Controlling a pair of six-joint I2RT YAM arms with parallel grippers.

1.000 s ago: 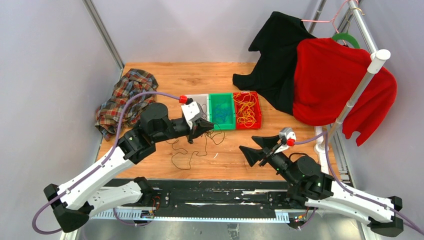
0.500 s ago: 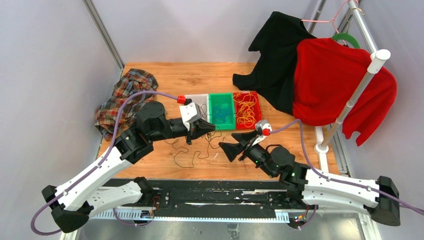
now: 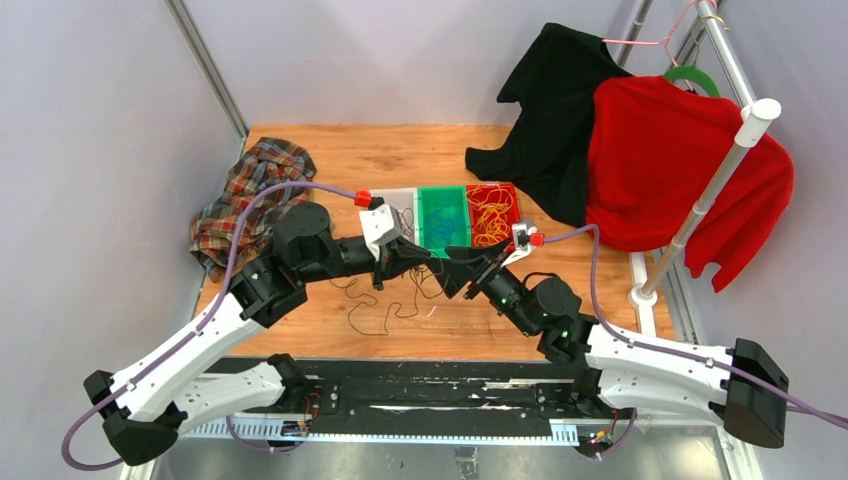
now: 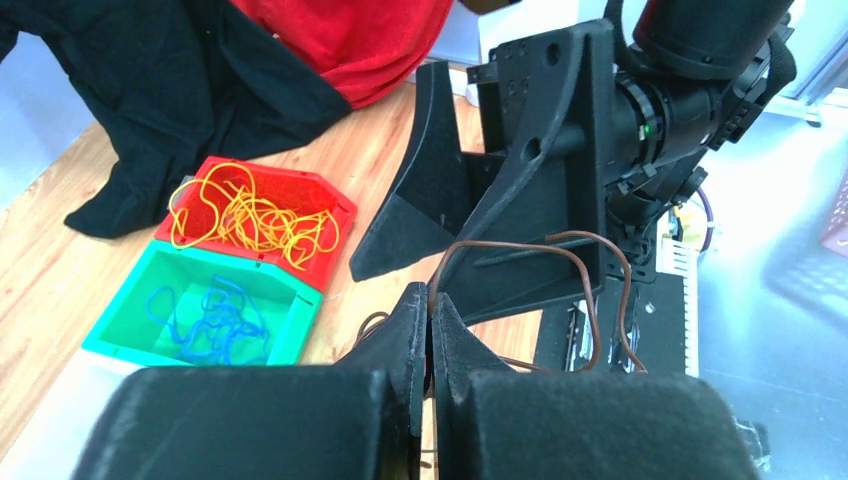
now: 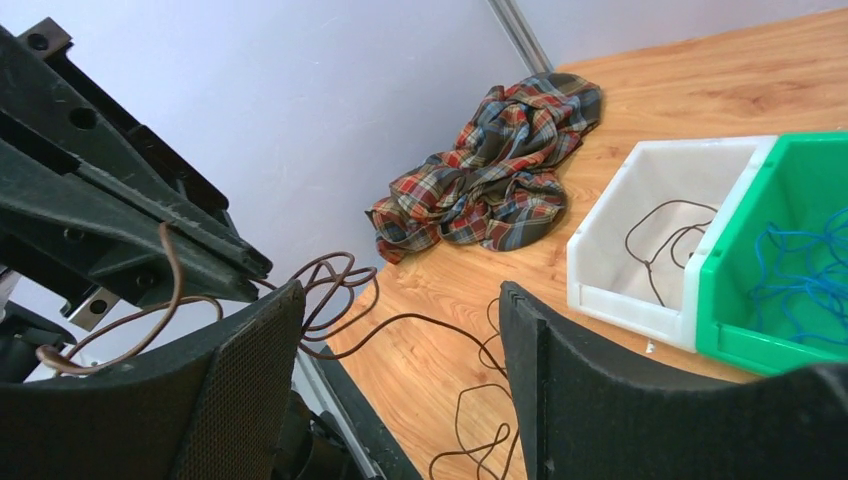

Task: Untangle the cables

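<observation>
My left gripper (image 3: 428, 262) is shut on a thin brown cable (image 4: 560, 245) and holds it above the table; its jaws are pressed together (image 4: 428, 302). More dark cable loops (image 3: 380, 305) trail from it onto the wood. My right gripper (image 3: 453, 272) is open and empty, right beside the left fingertips. In the right wrist view the held brown cable (image 5: 335, 290) hangs between its wide-open fingers (image 5: 400, 300), touching neither. Blue cables (image 3: 443, 225) lie in the green bin, yellow cables (image 3: 492, 220) in the red bin, and one dark cable (image 5: 665, 240) in the white bin.
White bin (image 3: 398, 197), green bin (image 3: 428, 205) and red bin (image 3: 515, 240) stand in a row just behind the grippers. A plaid cloth (image 3: 250, 195) lies at the back left. Black (image 3: 550, 110) and red (image 3: 670, 170) garments hang on a rack (image 3: 715, 175) at the right.
My right arm has swung left across the table, its open gripper now up against the left gripper. The left gripper has stayed almost still, holding the brown cable.
</observation>
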